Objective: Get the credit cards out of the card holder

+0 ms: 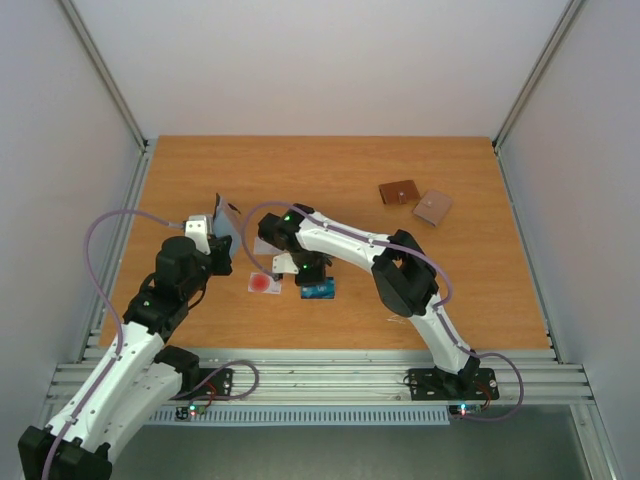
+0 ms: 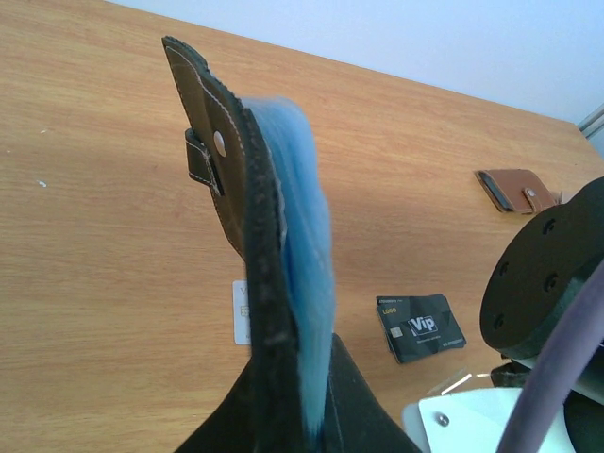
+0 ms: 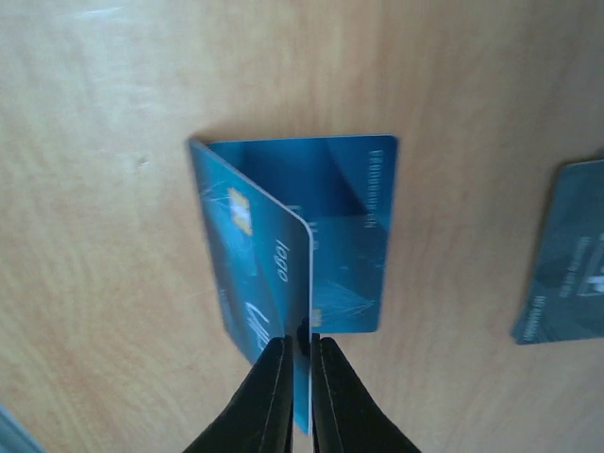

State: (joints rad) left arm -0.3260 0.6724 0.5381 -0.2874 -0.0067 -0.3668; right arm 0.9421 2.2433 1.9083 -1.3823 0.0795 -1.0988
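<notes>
Right wrist view shows us our right hand (image 3: 300, 354) pressed together on the blue card (image 3: 250, 255). It pinches the card by its near edge, so the card stands on its thin side and leans to the left, low over the table (image 1: 460, 290). We think the hand holds it this way because a thin card is easy to pull out of a slot by its edge. Just behind it a flat blue card (image 3: 354, 226) seems to lie on the table. The two look so alike that we cannot be sure it is a second card. We think the held card is about to be put down here, with the others. The black card (image 2: 420, 327) lies flat close by on the right. The white card with the red circle (image 1: 265, 283) lies just to the left. A pale card (image 2: 240, 311) peeks out from behind the card holder (image 2: 255, 236). Our left hand (image 2: 294, 401) pinches the card holder at its bottom and holds it up off the table, standing tall with its blue inside facing the right arm. We think that keeps the slots easy to reach. We cannot see from here if any card is left inside. The brown wallet (image 1: 398, 191) and the tan wallet (image 1: 432, 206) lie far off at the back and have no part in this job.
</notes>
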